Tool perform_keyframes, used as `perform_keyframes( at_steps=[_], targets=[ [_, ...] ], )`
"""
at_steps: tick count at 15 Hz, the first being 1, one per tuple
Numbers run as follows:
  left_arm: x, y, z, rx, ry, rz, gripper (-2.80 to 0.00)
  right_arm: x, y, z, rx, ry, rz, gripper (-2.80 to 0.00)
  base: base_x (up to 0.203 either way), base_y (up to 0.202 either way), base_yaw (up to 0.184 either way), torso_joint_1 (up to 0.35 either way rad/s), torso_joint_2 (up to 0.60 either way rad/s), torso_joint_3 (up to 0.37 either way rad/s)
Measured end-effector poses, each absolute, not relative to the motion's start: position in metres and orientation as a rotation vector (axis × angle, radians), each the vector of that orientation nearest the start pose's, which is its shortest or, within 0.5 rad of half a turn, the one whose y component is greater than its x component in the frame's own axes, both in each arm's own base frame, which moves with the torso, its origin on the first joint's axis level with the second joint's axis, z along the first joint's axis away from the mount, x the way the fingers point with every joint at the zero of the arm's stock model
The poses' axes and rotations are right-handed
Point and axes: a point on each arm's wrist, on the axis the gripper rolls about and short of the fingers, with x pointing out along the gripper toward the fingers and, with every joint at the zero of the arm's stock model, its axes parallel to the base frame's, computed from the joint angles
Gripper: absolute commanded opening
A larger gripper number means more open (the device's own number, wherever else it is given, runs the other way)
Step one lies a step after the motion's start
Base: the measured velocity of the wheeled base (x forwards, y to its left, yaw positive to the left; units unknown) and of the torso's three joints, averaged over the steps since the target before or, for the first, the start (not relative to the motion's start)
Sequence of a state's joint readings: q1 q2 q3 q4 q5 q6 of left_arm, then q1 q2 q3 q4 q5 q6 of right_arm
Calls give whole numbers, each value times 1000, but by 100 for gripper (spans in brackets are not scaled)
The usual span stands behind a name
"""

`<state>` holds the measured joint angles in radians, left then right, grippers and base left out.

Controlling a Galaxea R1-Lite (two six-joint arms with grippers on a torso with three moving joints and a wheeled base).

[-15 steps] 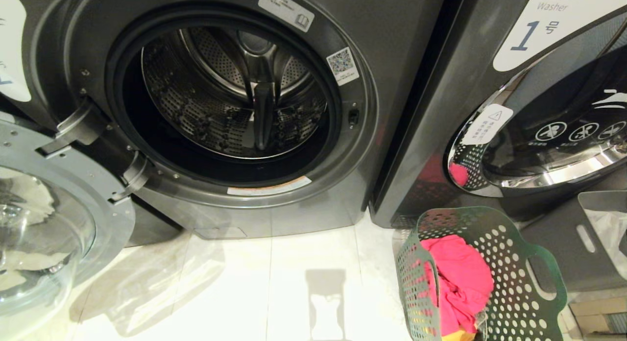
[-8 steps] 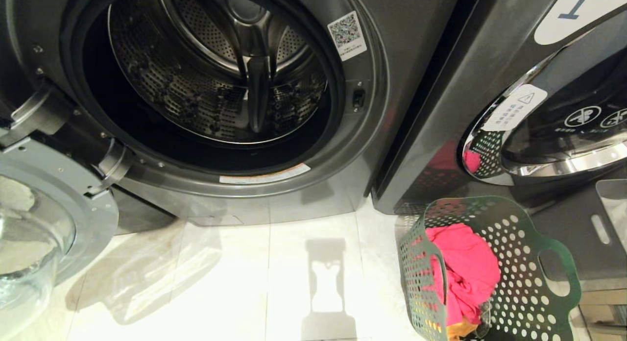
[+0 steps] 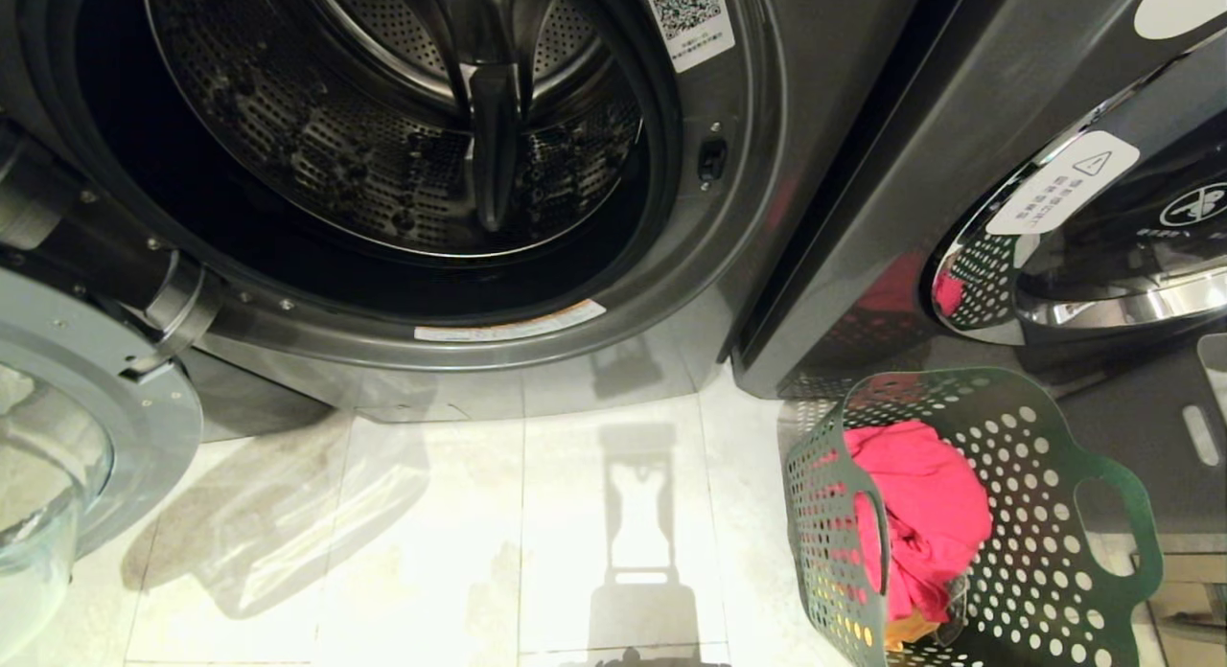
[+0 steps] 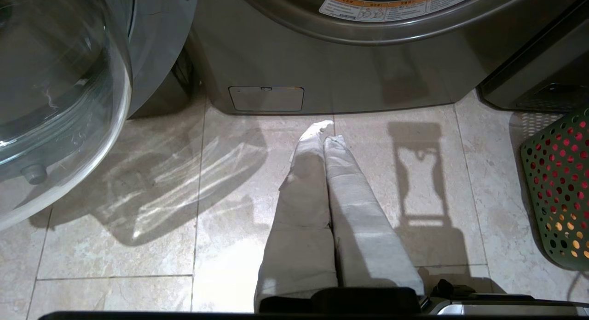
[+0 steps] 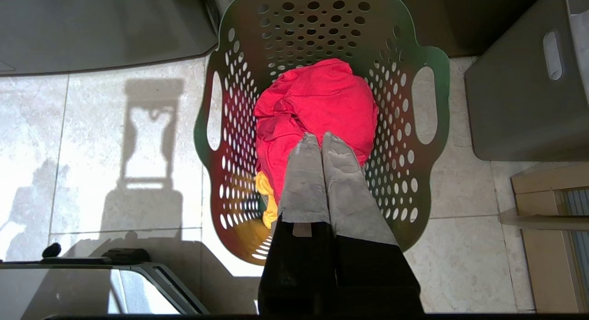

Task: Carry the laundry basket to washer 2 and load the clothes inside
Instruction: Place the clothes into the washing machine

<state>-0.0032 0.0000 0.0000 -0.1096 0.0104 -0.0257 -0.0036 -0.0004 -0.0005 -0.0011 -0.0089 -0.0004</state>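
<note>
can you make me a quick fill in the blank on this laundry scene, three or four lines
1. The green laundry basket stands on the ____ beside the washers.
2. The garment on top in the basket is ____.
3. The door of the washer with the bare drum is swung ____.
4. The right gripper hangs above the basket with its fingers ____.

Missing words: floor; pink; open; shut
</note>
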Motion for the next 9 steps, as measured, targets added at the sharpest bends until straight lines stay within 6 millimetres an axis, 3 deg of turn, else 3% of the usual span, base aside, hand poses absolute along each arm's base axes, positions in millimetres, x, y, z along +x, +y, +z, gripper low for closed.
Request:
perform_keyframes(
  at_steps=[3, 4, 7, 9],
  targets=[
    [-23, 0, 87, -26, -110, 6, -280, -24, 0, 78, -5, 13, -29, -280, 0, 0, 0, 0, 0, 0],
    [-23, 0, 87, -26, -110, 6, -280, -28, -1, 88, -14, -6, -39, -280, 0, 0, 0, 0, 0, 0],
    [-23, 0, 87, -26, -110, 6, -280, -43, -2, 148, 28, -23, -86, -280, 0, 0, 0, 0, 0, 0],
    [-23, 0, 87, -26, -110, 6, -280, -34, -2, 187, 104, 101, -122, -280, 0, 0, 0, 0, 0, 0]
  ],
)
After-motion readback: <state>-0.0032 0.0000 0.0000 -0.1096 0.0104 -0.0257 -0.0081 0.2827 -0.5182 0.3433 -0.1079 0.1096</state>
